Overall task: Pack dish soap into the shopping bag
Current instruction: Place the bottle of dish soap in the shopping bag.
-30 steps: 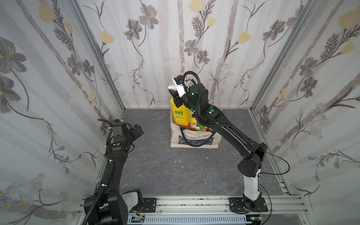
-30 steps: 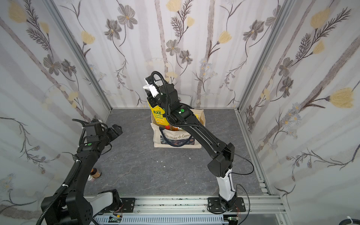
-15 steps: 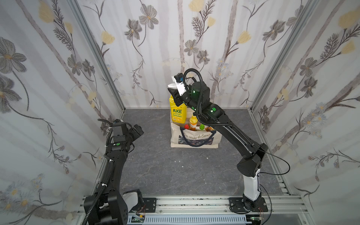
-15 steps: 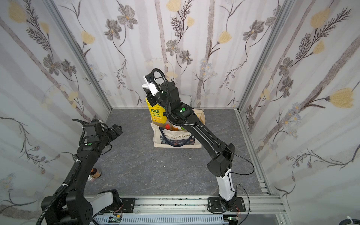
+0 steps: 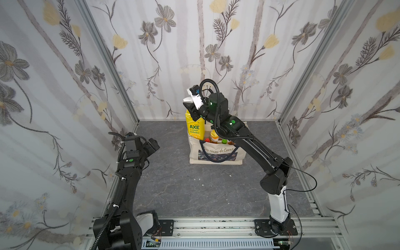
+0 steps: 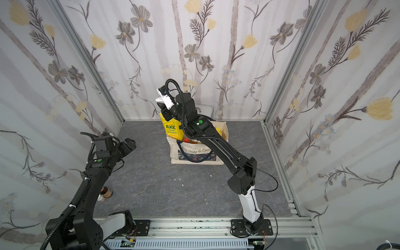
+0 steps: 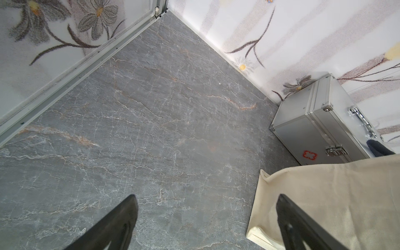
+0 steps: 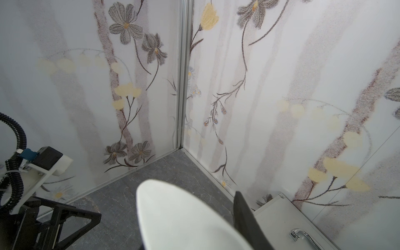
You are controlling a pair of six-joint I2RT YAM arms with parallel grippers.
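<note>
Over the near left corner of the shopping bag, the right gripper is closed on the pump neck of the yellow AXE bottle. The bottle's base is at the bag's rim, beside the orange bottles inside. The left gripper is wide open and empty, well apart.

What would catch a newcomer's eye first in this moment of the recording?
The big yellow AXE bottle hangs upright from the right gripper, clamped at its pump neck, its base at the near left corner of the cream shopping bag. Coloured caps of other bottles show inside the bag, while the left gripper hangs open and empty above the grey floor.
</note>
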